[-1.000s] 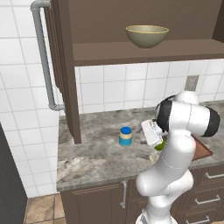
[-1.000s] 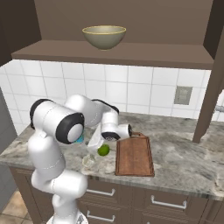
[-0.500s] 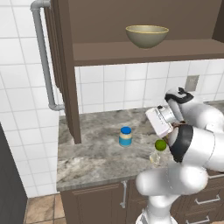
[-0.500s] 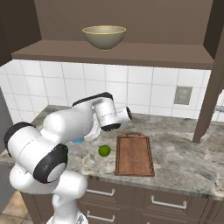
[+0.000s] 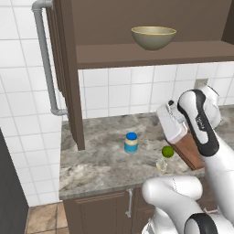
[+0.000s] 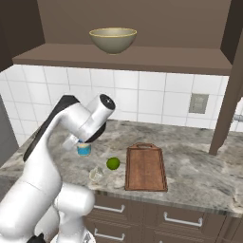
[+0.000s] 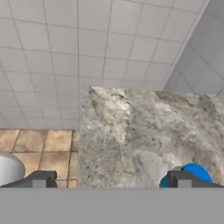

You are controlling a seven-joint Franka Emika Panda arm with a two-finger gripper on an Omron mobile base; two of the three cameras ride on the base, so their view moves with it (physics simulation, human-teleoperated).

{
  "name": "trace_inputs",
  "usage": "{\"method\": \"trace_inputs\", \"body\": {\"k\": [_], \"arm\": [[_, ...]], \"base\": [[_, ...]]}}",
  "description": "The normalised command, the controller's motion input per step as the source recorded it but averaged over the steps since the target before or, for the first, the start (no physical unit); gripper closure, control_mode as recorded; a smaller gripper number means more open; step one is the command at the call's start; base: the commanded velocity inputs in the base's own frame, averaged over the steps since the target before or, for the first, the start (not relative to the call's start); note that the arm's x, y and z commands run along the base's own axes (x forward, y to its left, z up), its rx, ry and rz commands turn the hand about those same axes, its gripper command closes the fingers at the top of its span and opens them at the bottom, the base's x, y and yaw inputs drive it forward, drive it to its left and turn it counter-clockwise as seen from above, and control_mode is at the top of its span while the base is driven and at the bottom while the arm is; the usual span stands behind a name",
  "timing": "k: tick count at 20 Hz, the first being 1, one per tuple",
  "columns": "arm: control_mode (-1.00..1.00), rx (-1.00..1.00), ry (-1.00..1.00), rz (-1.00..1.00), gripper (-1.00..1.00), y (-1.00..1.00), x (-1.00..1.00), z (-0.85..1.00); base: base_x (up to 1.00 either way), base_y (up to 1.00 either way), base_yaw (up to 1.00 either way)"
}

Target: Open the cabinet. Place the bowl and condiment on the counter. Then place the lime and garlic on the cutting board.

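— Brown wood first, on the left: the cabinet (image 5: 68,91) has its door swung open, so that step looks done. What comes after it?

— The condiment (image 5: 131,142) stands upright on the surface (image 5: 100,160), a little right of the door. That half of the second step seems finished. The bowl (image 5: 153,37) is the other half, and it sits up on the cabinet's shelf (image 5: 137,54).

— And the pincer (image 7: 112,180)?

— Released, its tips spread wide with nothing between them. The hand view looks down on the marbled stone, with the jar's blue lid just beside one tip.

— So is the bowl the step in hand?

— Most likely, going by the task's order. The arm would have to lift to the shelf and catch the bowl by its rim, since the body is too wide for the tips.

— Further right?

— The garlic (image 6: 97,174) and the lime (image 6: 112,163) lie near each other at the front of the surface, left of the cutting board (image 6: 145,167) and not on it. Both wait for later.
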Motion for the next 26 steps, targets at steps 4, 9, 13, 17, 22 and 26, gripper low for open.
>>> {"method": "trace_inputs", "body": {"k": [4, 9, 13, 17, 22, 26], "arm": [[-1.0, -0.35, -0.1, 0.03, -1.0, 0.0, -0.19, 1.0], [-1.0, -0.3, -0.3, 0.09, -1.0, -0.14, 0.02, 1.0], [-1.0, -0.26, -0.32, 0.03, -1.0, -0.1, 0.41, 1.0], [-1.0, -0.27, -0.3, 0.0, -1.0, -0.01, 0.39, 1.0], [-1.0, -0.3, -0.23, 0.0, -1.0, 0.0, 0.4, 1.0], [-1.0, -0.3, -0.26, -0.04, -1.0, 0.0, 0.45, 1.0]], "base": [[0.0, 0.0, 0.0], [0.0, 0.0, 0.0], [0.0, 0.0, 0.0], [0.0, 0.0, 0.0], [0.0, 0.0, 0.0], [0.0, 0.0, 0.0]]}}
